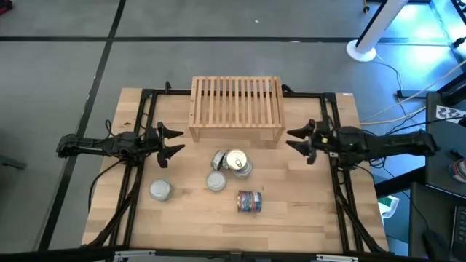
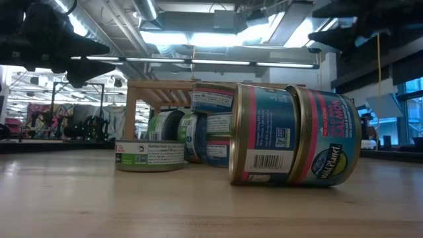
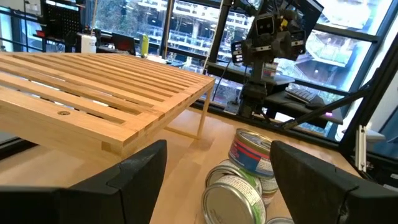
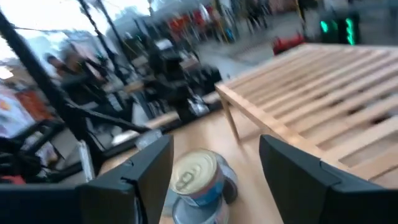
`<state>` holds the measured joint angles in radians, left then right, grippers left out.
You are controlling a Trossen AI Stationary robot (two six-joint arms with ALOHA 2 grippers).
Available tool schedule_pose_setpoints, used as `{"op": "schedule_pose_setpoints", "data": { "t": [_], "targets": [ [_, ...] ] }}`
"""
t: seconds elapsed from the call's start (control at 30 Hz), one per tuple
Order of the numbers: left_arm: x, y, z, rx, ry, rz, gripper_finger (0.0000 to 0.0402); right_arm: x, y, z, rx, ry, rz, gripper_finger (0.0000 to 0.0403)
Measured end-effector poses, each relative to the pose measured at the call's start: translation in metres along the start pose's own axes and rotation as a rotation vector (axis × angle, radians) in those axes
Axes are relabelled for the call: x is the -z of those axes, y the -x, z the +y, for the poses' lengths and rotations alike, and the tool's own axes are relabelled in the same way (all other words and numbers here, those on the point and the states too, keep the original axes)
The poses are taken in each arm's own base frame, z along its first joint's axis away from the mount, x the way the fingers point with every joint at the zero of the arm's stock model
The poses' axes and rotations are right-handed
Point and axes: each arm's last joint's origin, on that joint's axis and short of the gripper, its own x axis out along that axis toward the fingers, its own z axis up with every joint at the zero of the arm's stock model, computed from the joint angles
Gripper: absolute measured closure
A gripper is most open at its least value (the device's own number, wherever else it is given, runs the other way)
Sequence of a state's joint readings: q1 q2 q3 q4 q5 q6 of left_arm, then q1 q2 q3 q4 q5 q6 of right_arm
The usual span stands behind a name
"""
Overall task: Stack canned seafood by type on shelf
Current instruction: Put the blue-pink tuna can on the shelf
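The light-wood shelf (image 1: 237, 109) stands on its legs at the far middle of the table. Before it lies a cluster of canned seafood (image 1: 231, 163), topped by a gold-lidded, blue-labelled tin (image 4: 196, 177). A silver-lidded tin (image 1: 160, 191) sits flat at the near left. Blue-red tins (image 2: 294, 135) lie on their sides at the near middle. My left gripper (image 1: 177, 142) hovers open left of the cluster, pointing level toward it. My right gripper (image 1: 293, 140) hovers open right of the cluster, level, near the shelf's right leg. Neither touches anything.
Black frame rails (image 1: 135, 182) run along the table's left and right sides under both arms. The near strip of the tabletop (image 1: 218, 229) is bare wood. The shelf's slatted top (image 3: 93, 87) carries nothing.
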<state>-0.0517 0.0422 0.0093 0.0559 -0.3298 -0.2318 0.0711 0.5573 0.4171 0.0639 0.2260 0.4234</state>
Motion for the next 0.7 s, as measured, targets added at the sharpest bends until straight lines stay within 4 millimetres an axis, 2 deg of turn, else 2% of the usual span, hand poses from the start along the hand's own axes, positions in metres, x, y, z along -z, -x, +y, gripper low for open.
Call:
{"op": "schedule_pose_setpoints", "data": {
  "t": [0.2, 0.37, 0.57, 0.7],
  "targets": [
    [0.0, 0.0, 0.0, 0.0, 0.008, 0.0, 0.0119, -0.005, -0.039, 0.013, 0.078, -0.07, 0.232, 0.0164],
    [0.0, 0.0, 0.0, 0.0, 0.008, 0.0, 0.0119, -0.007, -0.072, 0.025, 0.054, -0.204, 0.324, 0.0164],
    [0.0, 0.0, 0.0, 0.0, 0.008, 0.0, 0.0119, -0.002, -0.103, 0.033, 0.062, -0.283, 0.407, 0.0164],
    [0.0, 0.0, 0.0, 0.0, 0.008, 0.0, 0.0119, 0.009, -0.117, 0.031, 0.113, -0.328, 0.458, 0.0164]
  ]
}}
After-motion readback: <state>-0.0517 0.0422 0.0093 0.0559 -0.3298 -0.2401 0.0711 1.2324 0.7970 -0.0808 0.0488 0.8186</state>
